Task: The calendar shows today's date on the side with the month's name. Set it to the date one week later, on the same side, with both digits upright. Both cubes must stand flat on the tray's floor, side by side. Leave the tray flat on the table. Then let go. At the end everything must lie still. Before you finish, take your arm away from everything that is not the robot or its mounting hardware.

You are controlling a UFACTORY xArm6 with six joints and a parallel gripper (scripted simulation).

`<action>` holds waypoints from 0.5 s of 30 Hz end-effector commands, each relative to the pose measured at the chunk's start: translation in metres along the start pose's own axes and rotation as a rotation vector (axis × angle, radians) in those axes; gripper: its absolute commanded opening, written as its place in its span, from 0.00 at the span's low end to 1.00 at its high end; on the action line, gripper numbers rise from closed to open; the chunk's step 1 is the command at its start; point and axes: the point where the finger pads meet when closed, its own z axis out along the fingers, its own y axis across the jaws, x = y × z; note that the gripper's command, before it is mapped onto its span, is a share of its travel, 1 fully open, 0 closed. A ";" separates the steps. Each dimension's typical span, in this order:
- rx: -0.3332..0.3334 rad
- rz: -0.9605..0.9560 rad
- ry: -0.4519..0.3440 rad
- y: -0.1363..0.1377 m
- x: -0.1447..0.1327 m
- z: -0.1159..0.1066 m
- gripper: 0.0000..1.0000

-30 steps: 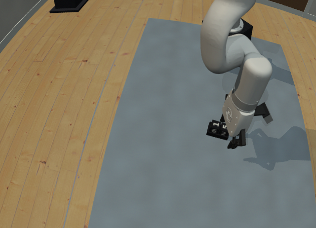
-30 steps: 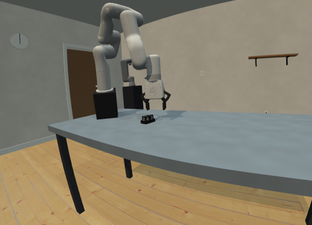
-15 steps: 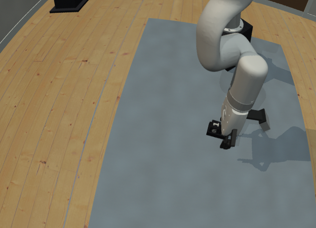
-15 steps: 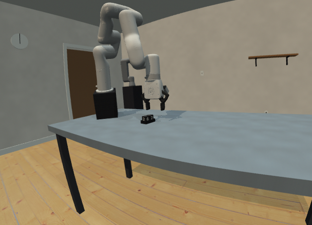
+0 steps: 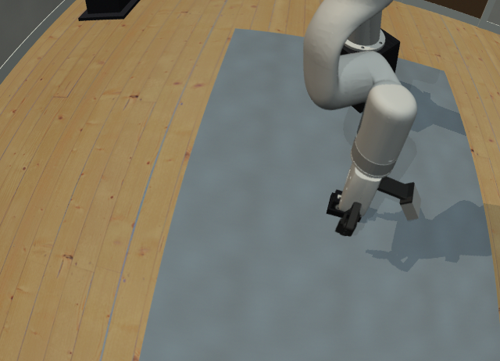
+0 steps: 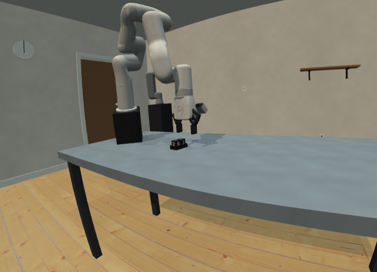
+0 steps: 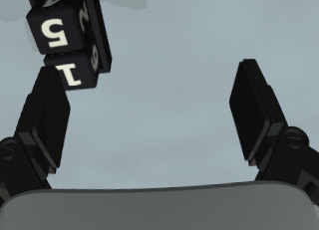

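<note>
The black calendar tray (image 6: 178, 147) (image 7: 100, 38) stands flat on the table with two black cubes side by side. In the wrist view one cube (image 7: 55, 33) (image 6: 183, 142) shows 5, 2 and 4 on its faces; the other cube (image 7: 82, 77) (image 6: 178, 143) shows 1 and 6. The exterior view shows 2, 6 and 2 in white. The month's name is not visible. In the top view the gripper hides most of the calendar. My gripper (image 6: 186, 132) (image 7: 149, 82) is open and empty, above the table and off to one side of the calendar. Its left finger overlaps the 1 cube in the wrist view.
The grey-blue table (image 5: 250, 268) (image 6: 243, 165) carries the arm's black base (image 6: 127, 126) at the back left in the exterior view. A second black pedestal (image 6: 160, 117) stands behind. The arm's shadow falls on the table near the calendar.
</note>
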 end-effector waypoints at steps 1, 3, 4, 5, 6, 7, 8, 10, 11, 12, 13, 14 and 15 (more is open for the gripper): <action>-0.011 0.056 -0.005 0.003 -0.004 -0.001 1.00; -0.011 0.120 -0.005 0.004 -0.005 -0.001 1.00; -0.011 0.162 -0.004 0.004 -0.005 -0.002 1.00; -0.012 0.206 -0.004 0.004 -0.006 -0.002 1.00; -0.012 0.206 -0.004 0.004 -0.006 -0.002 1.00; -0.012 0.206 -0.004 0.004 -0.006 -0.002 1.00; -0.012 0.248 -0.004 0.005 -0.007 -0.002 1.00; -0.012 0.292 -0.004 0.007 -0.011 -0.002 1.00; -0.012 0.292 -0.004 0.008 -0.014 -0.003 1.00; -0.012 0.292 -0.004 0.009 -0.015 -0.003 1.00; -0.012 0.292 -0.004 0.009 -0.015 -0.003 1.00; -0.012 0.293 -0.004 0.009 -0.015 -0.003 1.00; -0.012 0.301 -0.003 0.009 -0.015 -0.003 1.00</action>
